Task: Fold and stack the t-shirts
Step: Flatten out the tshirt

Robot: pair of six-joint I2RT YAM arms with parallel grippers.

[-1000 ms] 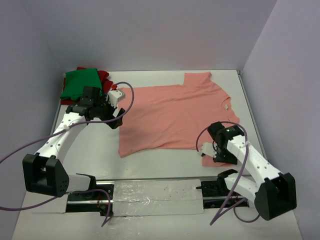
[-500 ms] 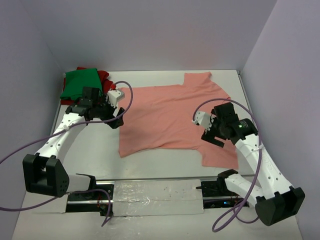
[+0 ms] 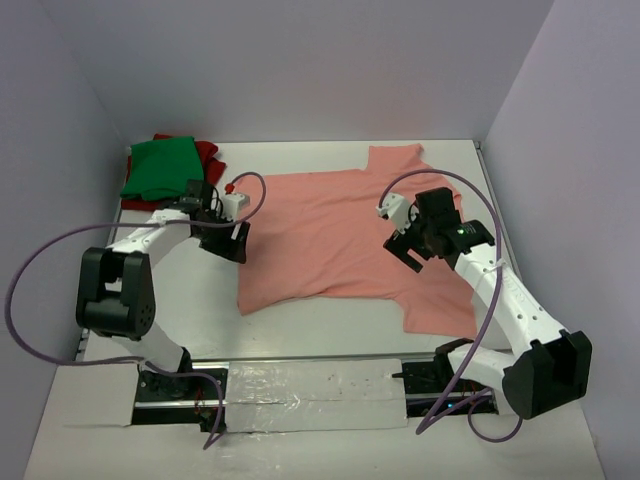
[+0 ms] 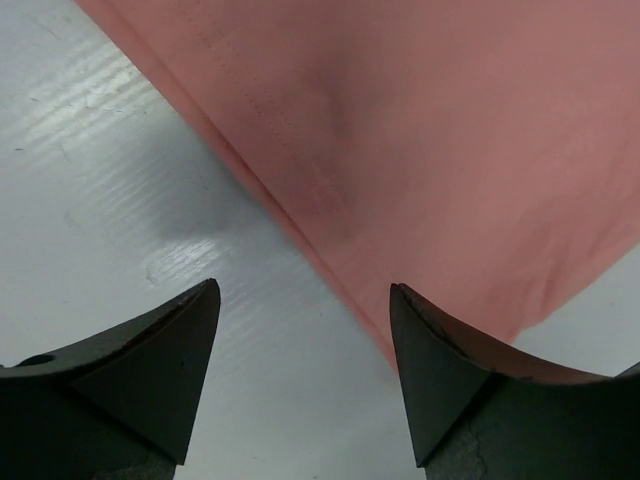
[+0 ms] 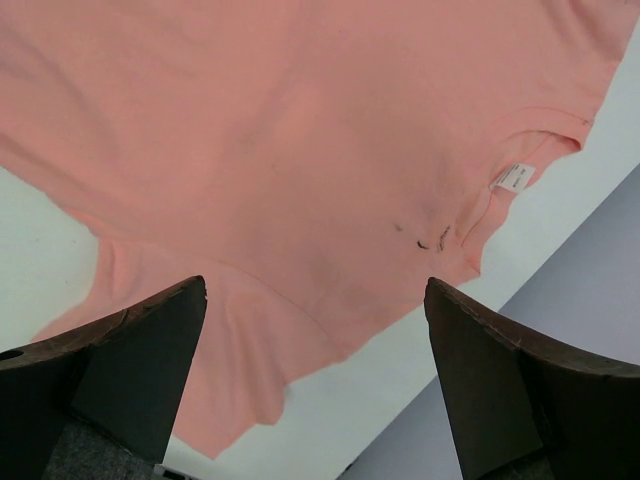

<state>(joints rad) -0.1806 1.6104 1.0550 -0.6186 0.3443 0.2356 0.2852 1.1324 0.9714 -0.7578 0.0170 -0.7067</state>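
A salmon-pink t-shirt [image 3: 340,235] lies spread flat in the middle of the white table. A folded green t-shirt [image 3: 160,165] rests on a dark red one [image 3: 207,152] at the back left. My left gripper [image 3: 233,240] is low at the pink shirt's left edge. In the left wrist view it [image 4: 305,300] is open, with bare table between the fingers and the shirt's hem [image 4: 300,170] running past the right fingertip. My right gripper [image 3: 404,248] hangs open above the shirt's right side. It [image 5: 315,290] holds nothing. Below it are the collar label [image 5: 512,176] and a sleeve [image 5: 180,370].
Grey-violet walls close the table at the back and on both sides. A silver-taped rail [image 3: 300,385] carries both arm bases at the near edge. Purple cables loop over each arm. White table [image 3: 310,325] lies between the shirt's near edge and the rail.
My right gripper let go of the sleeve at the front right, opened, and rose back over the shirt. My left arm swung lower at the shirt's left edge, its jaws narrowing slightly.
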